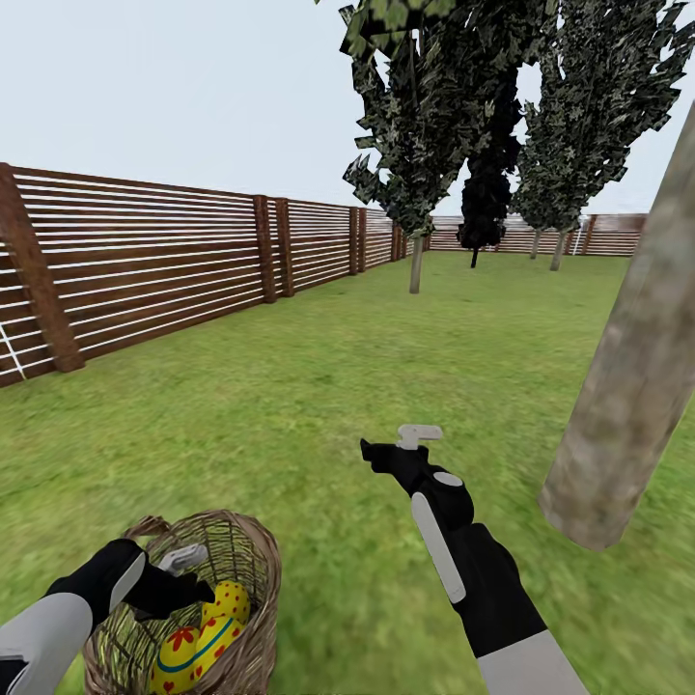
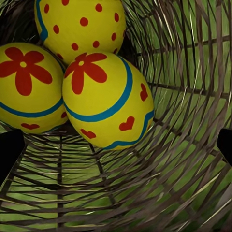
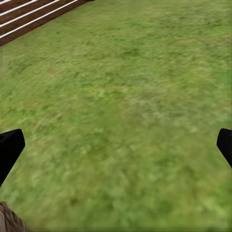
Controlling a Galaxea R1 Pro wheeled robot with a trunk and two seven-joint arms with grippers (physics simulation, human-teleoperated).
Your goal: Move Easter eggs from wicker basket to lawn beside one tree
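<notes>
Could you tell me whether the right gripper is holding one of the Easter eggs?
No: the right gripper hangs open over bare lawn with nothing between its fingers, while all three Easter eggs lie in the wicker basket.

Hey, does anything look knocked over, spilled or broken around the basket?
Nothing stands out. The basket stands upright on the grass, and all three eggs sit inside it, whole and bunched together.

No readable text, label, brand, number or sign is found in any view; only painted flowers, dots and hearts are seen on the bright yellow Easter eggs (image 2: pixel 107 99).
</notes>
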